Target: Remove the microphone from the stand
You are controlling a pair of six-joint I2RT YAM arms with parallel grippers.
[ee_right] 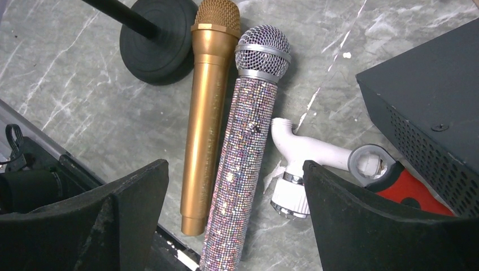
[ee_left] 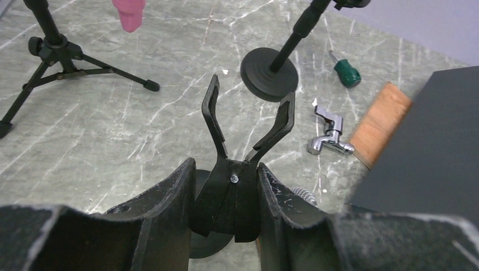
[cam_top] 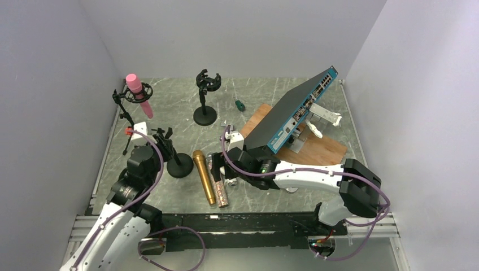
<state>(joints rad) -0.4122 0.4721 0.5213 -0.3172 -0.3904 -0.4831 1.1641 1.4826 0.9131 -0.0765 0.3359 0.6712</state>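
Note:
A pink microphone [cam_top: 138, 93] sits in a tripod stand [cam_top: 125, 116] at the far left; its tip shows in the left wrist view [ee_left: 129, 14]. A gold microphone [cam_top: 203, 176] and a glitter microphone [cam_top: 219, 183] lie side by side on the table. My left gripper [cam_top: 158, 141] is shut on the empty black clip [ee_left: 248, 124] of a round-base stand [cam_top: 179, 165], with the clip's base between the fingers [ee_left: 169, 209]. My right gripper [ee_right: 234, 166] is open and empty, just above the glitter microphone's [ee_right: 243, 152] handle, beside the gold one [ee_right: 206, 113].
A second empty round-base stand [cam_top: 205, 93] is at the back centre. A tilted network switch [cam_top: 291, 113] rests on a wooden board [cam_top: 316, 147]. A green screwdriver [ee_left: 345, 70], a chrome fitting [ee_left: 330, 135], a white pipe fitting [ee_right: 299, 164] and a red-handled tool [ee_right: 412, 189] lie nearby.

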